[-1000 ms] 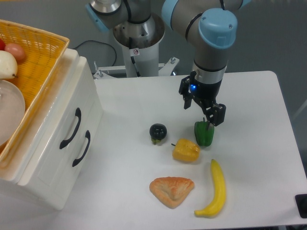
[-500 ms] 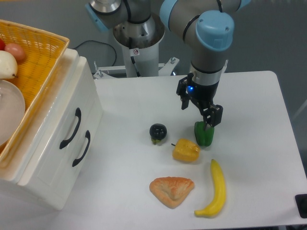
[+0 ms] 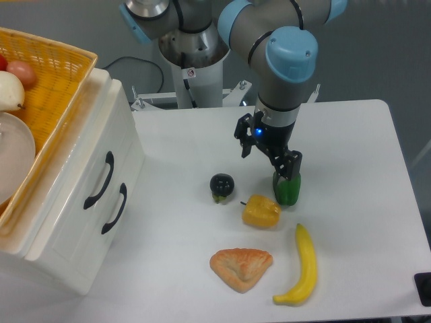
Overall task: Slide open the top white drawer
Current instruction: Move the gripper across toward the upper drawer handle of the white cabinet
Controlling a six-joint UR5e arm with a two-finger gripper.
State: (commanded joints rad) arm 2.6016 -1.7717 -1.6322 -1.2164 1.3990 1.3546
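The white cabinet stands at the left of the table. The top white drawer (image 3: 81,176) is the front nearer the basket, with its curved black handle (image 3: 100,180); it sits flush and closed. The second drawer front (image 3: 115,208), with a matching handle, lies just below it. My gripper (image 3: 267,155) hangs over the middle of the table, well to the right of the drawers. It is open with nothing between its fingers, and one fingertip (image 3: 291,168) overlaps the green pepper (image 3: 287,190) in view, high above the table.
A yellow woven basket (image 3: 64,81) with fruit and a white plate rests on top of the cabinet. On the table lie a dark round fruit (image 3: 221,186), a yellow pepper (image 3: 261,211), a croissant (image 3: 240,267) and a banana (image 3: 302,266).
My gripper has moved left and slightly down, toward the table's middle. The drawers and the fruit have not moved.
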